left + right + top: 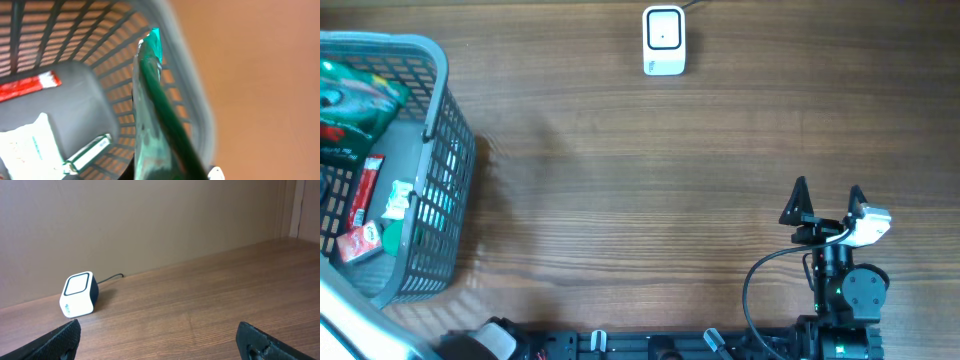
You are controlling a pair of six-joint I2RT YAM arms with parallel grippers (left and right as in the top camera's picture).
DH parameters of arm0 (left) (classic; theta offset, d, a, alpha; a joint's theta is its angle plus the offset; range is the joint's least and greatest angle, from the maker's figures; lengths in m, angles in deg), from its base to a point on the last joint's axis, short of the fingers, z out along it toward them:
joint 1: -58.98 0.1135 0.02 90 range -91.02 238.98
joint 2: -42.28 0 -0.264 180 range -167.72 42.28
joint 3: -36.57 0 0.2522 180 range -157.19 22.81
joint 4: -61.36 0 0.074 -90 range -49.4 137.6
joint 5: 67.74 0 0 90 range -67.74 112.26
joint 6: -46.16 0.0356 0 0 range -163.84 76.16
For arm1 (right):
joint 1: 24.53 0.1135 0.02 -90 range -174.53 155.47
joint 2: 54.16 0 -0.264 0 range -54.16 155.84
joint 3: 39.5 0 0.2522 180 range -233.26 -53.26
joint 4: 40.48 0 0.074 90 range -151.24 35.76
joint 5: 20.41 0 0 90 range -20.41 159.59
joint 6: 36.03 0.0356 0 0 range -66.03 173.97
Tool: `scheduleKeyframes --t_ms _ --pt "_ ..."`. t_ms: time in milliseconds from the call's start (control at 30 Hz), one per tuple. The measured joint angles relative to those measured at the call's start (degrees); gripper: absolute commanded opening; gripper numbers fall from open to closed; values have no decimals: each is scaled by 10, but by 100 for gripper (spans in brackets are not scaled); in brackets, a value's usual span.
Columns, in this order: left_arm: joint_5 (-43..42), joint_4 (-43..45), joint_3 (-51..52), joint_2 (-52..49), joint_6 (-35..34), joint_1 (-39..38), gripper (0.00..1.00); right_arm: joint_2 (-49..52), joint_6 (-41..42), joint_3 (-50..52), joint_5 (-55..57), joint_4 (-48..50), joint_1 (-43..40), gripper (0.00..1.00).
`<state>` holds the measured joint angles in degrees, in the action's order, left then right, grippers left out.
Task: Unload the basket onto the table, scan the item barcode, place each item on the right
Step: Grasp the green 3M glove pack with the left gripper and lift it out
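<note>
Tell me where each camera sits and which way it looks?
Overhead: above the table, looking straight down at basket, scanner and the open right gripper.
Left wrist: on the left arm, looking into the basket past the green packet it grips; fingers hidden.
Right wrist: on the right arm, looking across the table at the scanner; its fingertips show.
Shared: the scanner, in overhead and right wrist.
</note>
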<state>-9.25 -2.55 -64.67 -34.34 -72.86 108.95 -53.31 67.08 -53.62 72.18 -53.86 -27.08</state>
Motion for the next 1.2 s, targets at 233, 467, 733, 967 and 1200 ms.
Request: scheduleKeyframes --t_ms 233,467,733,967,1200 --pt "-39 1 -1 188 -26 -1 4 0 0 0 0 0 0 100" --pt "-59 -129 -13 313 -92 -21 4 0 0 0 0 0 0 100" --pt "-13 -384 -8 310 -87 -31 4 0 0 0 0 0 0 100" --pt "-10 -449 -8 310 -15 -31 4 0 0 0 0 0 0 100" --pt "-44 -463 -8 310 49 -31 4 0 0 0 0 0 0 100"
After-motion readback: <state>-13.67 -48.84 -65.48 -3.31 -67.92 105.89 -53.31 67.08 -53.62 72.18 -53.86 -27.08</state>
